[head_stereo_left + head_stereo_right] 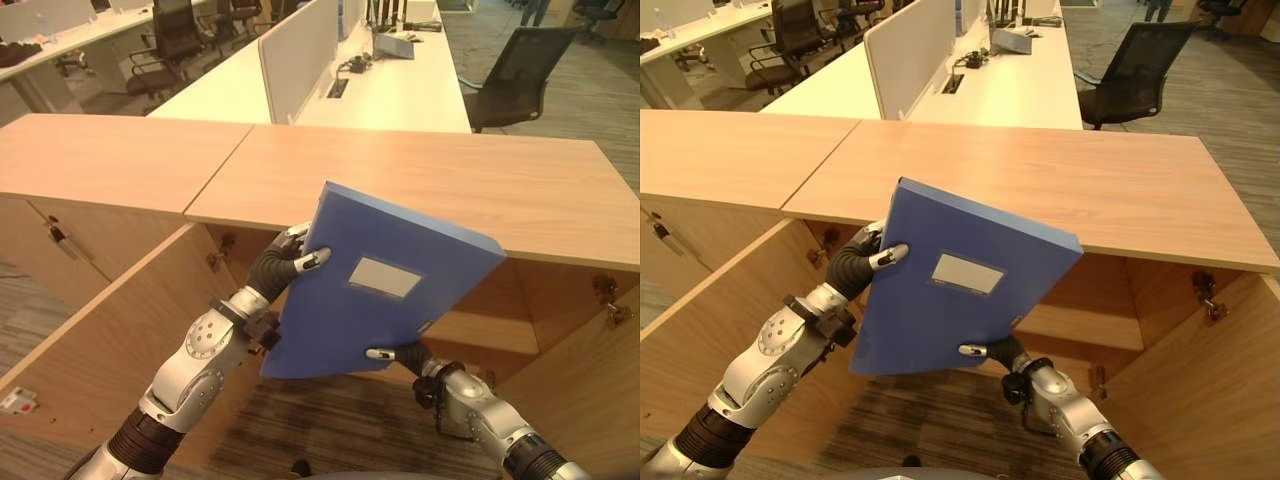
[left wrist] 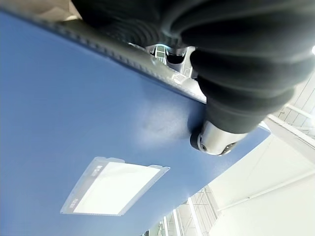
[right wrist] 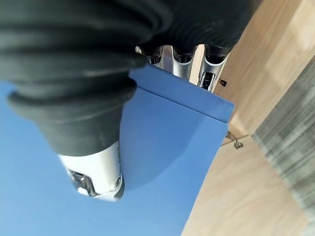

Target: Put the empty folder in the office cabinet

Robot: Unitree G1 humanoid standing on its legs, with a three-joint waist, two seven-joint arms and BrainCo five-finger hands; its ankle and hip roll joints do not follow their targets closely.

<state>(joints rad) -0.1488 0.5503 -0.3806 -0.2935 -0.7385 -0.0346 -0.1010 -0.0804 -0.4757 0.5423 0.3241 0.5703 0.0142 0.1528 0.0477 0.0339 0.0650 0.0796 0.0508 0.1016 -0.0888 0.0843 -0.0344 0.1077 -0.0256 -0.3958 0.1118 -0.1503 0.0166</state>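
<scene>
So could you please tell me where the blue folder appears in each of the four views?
Left eye view: folder at centre, tilted, before the open cabinet.
Right eye view: centre-left.
Left wrist view: fills most of the picture.
Right wrist view: beside the cabinet wood.
Shared landmark: the folder's label pocket, also in the left wrist view.

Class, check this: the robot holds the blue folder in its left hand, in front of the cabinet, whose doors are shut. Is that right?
Not quite. The cabinet doors are open, as the left eye view shows. The rest stands: the left robot hand holds the blue folder before it, and the right robot hand is still closing on the folder.
</scene>
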